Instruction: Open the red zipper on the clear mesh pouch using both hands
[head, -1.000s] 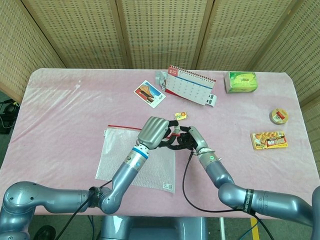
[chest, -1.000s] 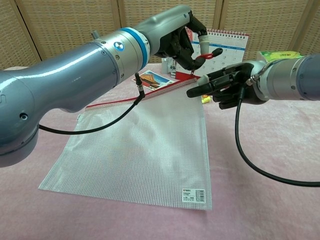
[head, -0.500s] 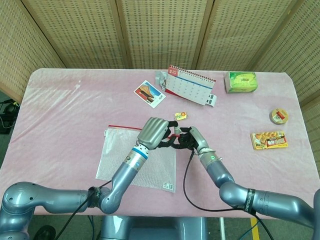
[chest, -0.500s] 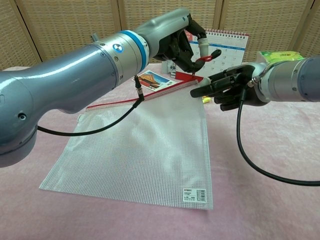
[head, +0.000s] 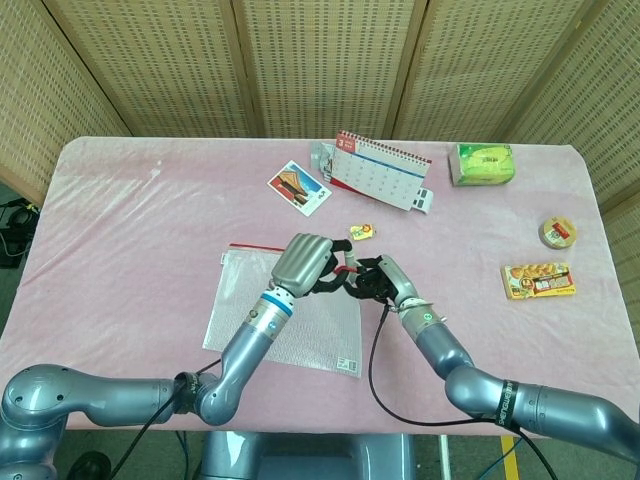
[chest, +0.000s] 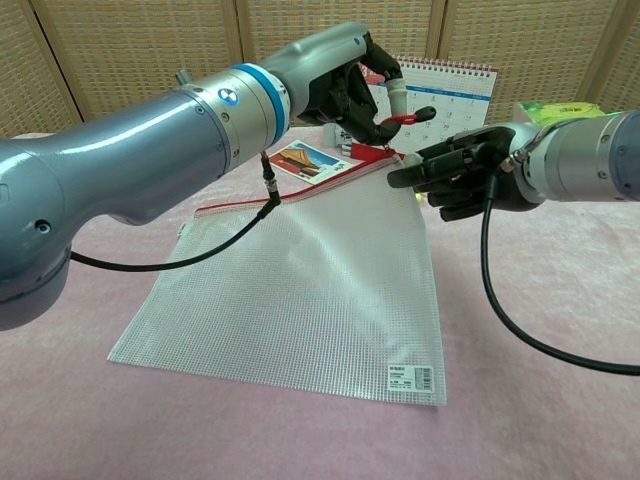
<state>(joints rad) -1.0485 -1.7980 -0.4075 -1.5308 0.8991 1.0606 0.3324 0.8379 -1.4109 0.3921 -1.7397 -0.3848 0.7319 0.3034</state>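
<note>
The clear mesh pouch (head: 283, 318) (chest: 300, 290) lies flat on the pink cloth, its red zipper strip (chest: 300, 183) along the far edge. My left hand (head: 305, 262) (chest: 345, 85) pinches the red zipper pull (chest: 405, 118) above the pouch's far right corner, which is lifted a little. My right hand (head: 377, 281) (chest: 462, 175) reaches in from the right with its dark fingers (chest: 410, 177) stretched out just below that corner. They are closed on the pouch's edge there.
A desk calendar (head: 380, 170) (chest: 445, 85) stands behind the hands, with a photo card (head: 299, 187) (chest: 305, 160) to its left. A small yellow item (head: 362, 232) lies close to the hands. A green pack (head: 482, 163), a round tin (head: 557, 232) and a snack packet (head: 539, 280) lie further right.
The pouch has slid to the right with my right hand, while my left hand still holds the pull. My right hand has shifted slightly right and stays close to the corner.
</note>
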